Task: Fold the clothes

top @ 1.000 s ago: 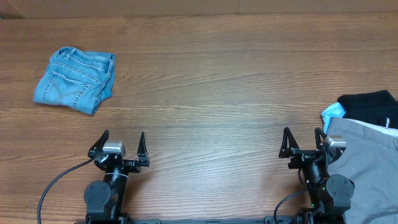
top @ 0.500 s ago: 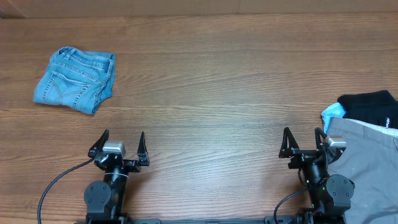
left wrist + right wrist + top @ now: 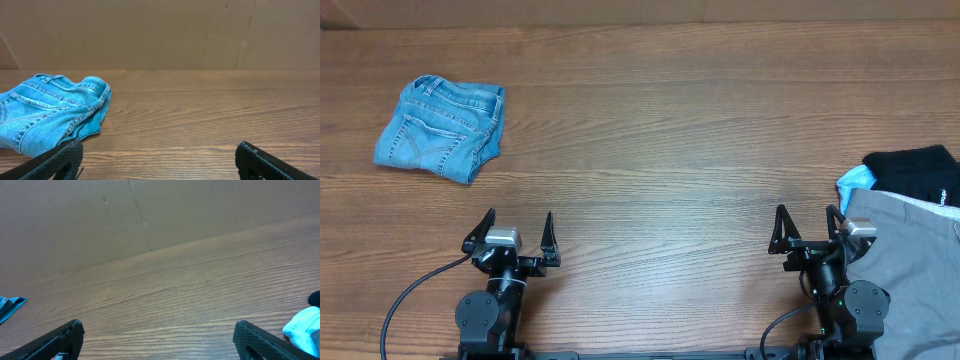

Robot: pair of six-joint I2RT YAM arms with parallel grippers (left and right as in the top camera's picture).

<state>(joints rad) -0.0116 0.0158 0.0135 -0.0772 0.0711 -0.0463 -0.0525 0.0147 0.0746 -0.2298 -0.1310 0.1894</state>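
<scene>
The light-blue denim jeans (image 3: pixel 442 128) lie folded into a compact bundle at the far left of the wooden table, back pocket up. They also show in the left wrist view (image 3: pixel 47 110) at the left, and a corner of them shows at the left edge of the right wrist view (image 3: pixel 9 306). My left gripper (image 3: pixel 513 234) is open and empty near the front edge, well short of the jeans. My right gripper (image 3: pixel 807 228) is open and empty at the front right.
At the right edge lies a pile: a black garment (image 3: pixel 915 172), grey trousers (image 3: pixel 910 262) and a light-blue piece (image 3: pixel 856 180), which also shows in the right wrist view (image 3: pixel 303 330). A cardboard wall (image 3: pixel 160 30) backs the table.
</scene>
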